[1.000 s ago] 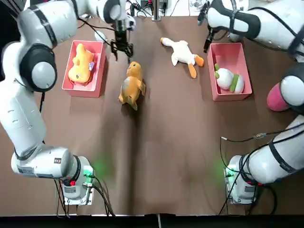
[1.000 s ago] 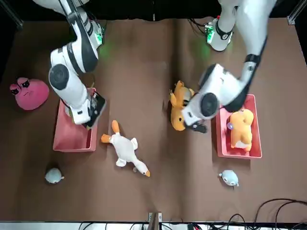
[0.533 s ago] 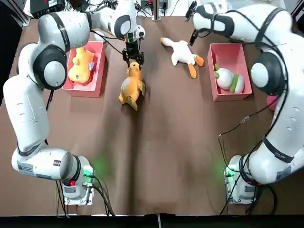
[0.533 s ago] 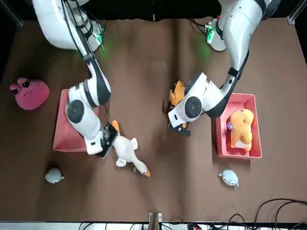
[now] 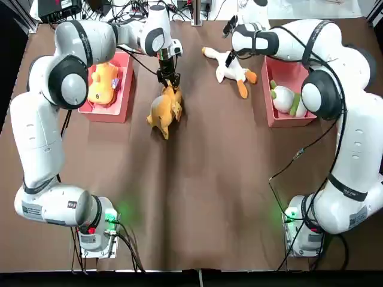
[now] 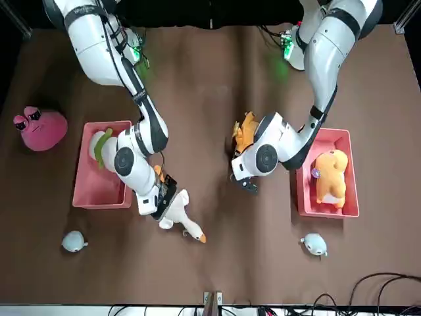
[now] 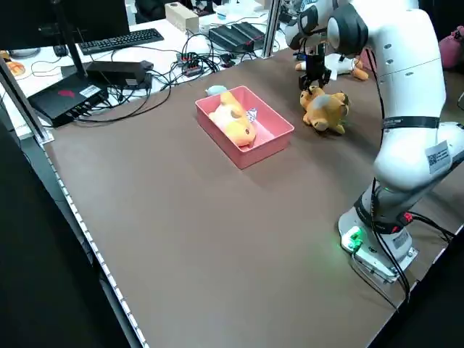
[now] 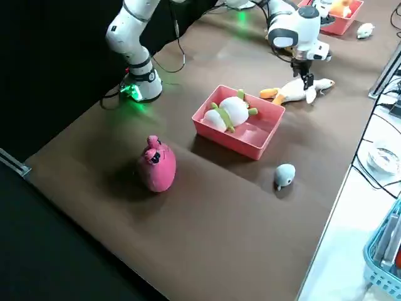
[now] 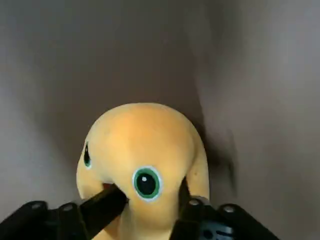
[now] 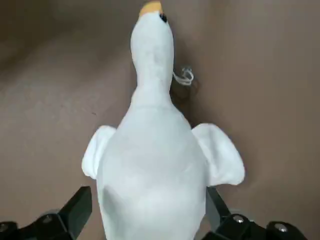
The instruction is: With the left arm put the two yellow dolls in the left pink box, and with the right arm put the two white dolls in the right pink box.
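Yellow doll on table: lies on its side (image 5: pixel 164 110) on the brown table (image 5: pixel 209 191), between the two boxes, nearer the left one; head toward the far edge.
Left gripper: down at that doll's head (image 5: pixel 169 82); fingers (image 9: pixel 102 207) spread either side of the head, pressing its cheeks, doll not lifted.
Yellow doll in box: second one (image 5: pixel 102 82) lies inside the left pink box (image 5: pixel 122 89), along its length.
White goose: sprawled on table (image 5: pixel 230 69), just beside the right pink box (image 5: pixel 284 116), beak toward the far edge, orange feet toward the box.
Right gripper: over the goose's body (image 5: pixel 230 58); fingers (image 10: pixel 75 210) open wide, flanking the body without closing on it.
White doll in box: round white doll with green trim (image 5: pixel 288 100) sits in the right box.
Other things: pink round toy (image 6: pixel 41 127) outside the right box, near the table edge; two small grey-blue toys (image 6: pixel 74 241) (image 6: pixel 314 244) near the far edge.
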Available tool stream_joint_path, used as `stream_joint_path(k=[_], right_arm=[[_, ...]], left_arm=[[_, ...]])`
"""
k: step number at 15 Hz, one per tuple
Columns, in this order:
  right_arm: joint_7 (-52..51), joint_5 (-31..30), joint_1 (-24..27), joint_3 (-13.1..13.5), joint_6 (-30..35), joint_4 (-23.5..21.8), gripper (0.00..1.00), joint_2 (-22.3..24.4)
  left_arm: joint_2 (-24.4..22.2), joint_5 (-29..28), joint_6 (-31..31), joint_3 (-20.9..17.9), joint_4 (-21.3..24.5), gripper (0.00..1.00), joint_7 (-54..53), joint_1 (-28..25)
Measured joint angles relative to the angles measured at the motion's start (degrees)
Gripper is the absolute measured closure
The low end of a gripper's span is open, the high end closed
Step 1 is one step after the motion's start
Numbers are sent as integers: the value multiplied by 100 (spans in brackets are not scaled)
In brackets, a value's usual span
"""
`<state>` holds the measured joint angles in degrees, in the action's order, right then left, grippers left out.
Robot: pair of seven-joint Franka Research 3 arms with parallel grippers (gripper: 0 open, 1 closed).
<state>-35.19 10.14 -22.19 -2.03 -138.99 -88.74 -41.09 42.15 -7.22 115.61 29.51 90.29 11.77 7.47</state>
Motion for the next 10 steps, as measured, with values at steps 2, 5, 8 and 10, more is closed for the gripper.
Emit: stream_joint_path(k=[2,5,8,10], right_arm=[[2,4,0,6,-76,-1,0,-64],[1,6,3,19,-93,-11,22,-107],[-5,6,22,26,-95,-10,51,-108],[-10,6,21,23,-94,-11,67,-102]], left_arm=[[-2,0,-11,7,4,67,-58,-31],[-39,0,-295,38,-11,87,-53,-98],[-170,0,-685,45,-15,87,-50,-293],[-311,0,-1060,46,-61,87,-10,-429]])
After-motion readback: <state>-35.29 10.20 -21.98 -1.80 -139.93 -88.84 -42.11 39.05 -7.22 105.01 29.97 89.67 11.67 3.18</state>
